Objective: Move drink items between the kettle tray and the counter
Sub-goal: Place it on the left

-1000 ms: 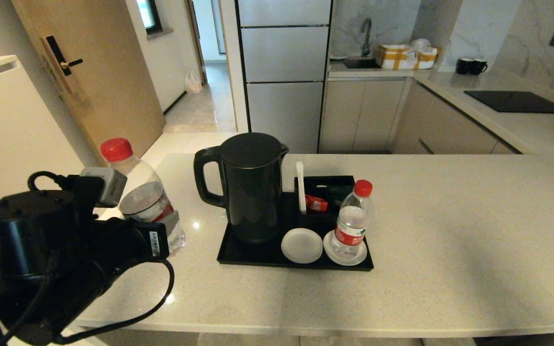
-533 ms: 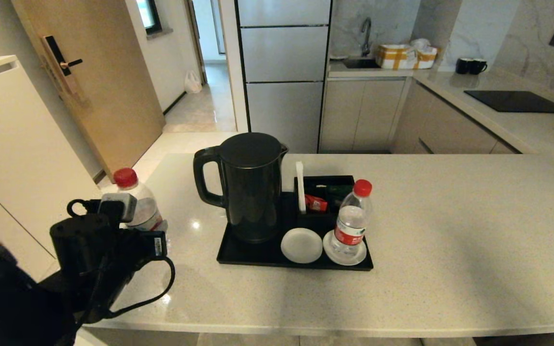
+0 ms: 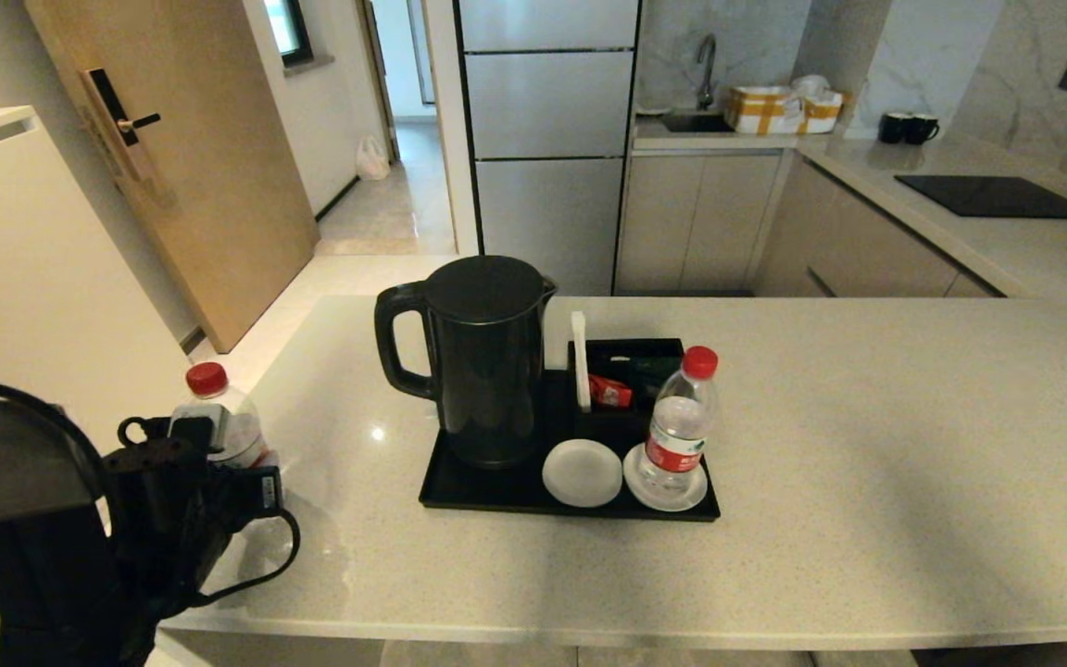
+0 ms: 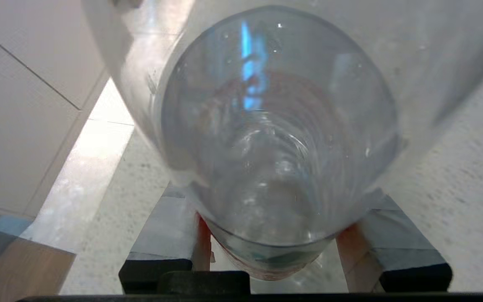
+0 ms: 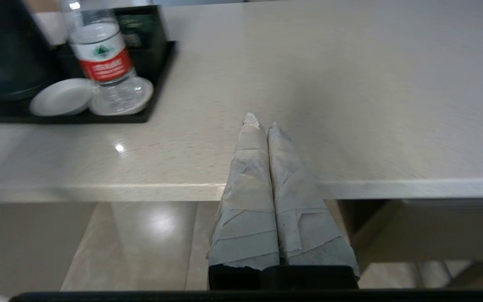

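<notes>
The left gripper [image 3: 235, 471] is clamped partway closed around the lower body of a water bottle [image 3: 217, 419], holding it upright, red cap on top, low over the counter's [image 3: 867, 482] near left corner. The kettle tray [image 3: 459, 496] lies well off to the robot's right of it, where the kettle [image 3: 483, 357] and a second bottle [image 3: 679, 428] stand (that one on a coaster). The bottle's long axis is vertical, so I judge a straight descent would seat its base here; the right gripper [image 5: 262, 126], fingers pressed together and empty, hangs off the counter's front edge.
</notes>
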`<state>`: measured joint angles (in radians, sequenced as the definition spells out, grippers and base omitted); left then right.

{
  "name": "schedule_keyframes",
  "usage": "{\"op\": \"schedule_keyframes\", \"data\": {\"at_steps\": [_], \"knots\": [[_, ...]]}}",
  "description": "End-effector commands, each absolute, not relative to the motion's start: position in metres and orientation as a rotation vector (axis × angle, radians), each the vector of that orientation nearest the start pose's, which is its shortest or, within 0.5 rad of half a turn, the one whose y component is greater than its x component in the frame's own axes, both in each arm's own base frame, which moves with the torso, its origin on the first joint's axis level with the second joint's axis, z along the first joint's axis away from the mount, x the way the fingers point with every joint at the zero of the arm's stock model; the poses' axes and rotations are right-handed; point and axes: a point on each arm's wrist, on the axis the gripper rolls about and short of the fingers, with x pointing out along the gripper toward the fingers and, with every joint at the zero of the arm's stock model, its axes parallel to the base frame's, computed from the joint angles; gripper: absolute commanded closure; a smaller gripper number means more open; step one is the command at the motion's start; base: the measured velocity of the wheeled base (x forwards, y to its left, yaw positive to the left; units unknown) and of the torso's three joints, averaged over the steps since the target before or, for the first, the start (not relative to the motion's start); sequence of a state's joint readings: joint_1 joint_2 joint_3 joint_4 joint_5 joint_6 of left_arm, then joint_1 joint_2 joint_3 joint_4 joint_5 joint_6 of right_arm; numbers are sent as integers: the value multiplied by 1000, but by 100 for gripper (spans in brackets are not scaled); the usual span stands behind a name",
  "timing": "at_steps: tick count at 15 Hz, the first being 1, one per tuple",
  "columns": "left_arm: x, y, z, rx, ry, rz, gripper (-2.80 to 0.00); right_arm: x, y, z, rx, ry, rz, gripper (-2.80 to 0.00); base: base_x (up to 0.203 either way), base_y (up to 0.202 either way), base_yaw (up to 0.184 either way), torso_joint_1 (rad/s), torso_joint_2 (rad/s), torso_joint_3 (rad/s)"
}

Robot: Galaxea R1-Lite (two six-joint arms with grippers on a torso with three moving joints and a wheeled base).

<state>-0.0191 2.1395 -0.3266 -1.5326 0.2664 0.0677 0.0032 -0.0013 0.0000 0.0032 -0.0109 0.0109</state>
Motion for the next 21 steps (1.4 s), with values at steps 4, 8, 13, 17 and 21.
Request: {"op": "schedule_keyframes", "data": {"at_steps": [4, 8, 13, 17, 21], "knots": [[292, 4, 27, 100, 322, 245, 0, -23, 0, 75, 11, 2, -6, 0, 0, 0, 0, 0, 0, 0], [291, 2, 28, 99, 322, 233, 0, -23, 0, 75, 11, 2, -6, 0, 0, 0, 0, 0, 0, 0], [289, -4, 34, 98, 301, 197, 0, -23, 0, 75, 11, 2, -6, 0, 0, 0, 0, 0, 0, 0], [290, -4, 35, 102, 297, 207, 0, -23, 0, 75, 11, 2, -6, 0, 0, 0, 0, 0, 0, 0], [291, -2, 34, 103, 296, 213, 0, -23, 0, 75, 11, 2, -6, 0, 0, 0, 0, 0, 0, 0]]}}
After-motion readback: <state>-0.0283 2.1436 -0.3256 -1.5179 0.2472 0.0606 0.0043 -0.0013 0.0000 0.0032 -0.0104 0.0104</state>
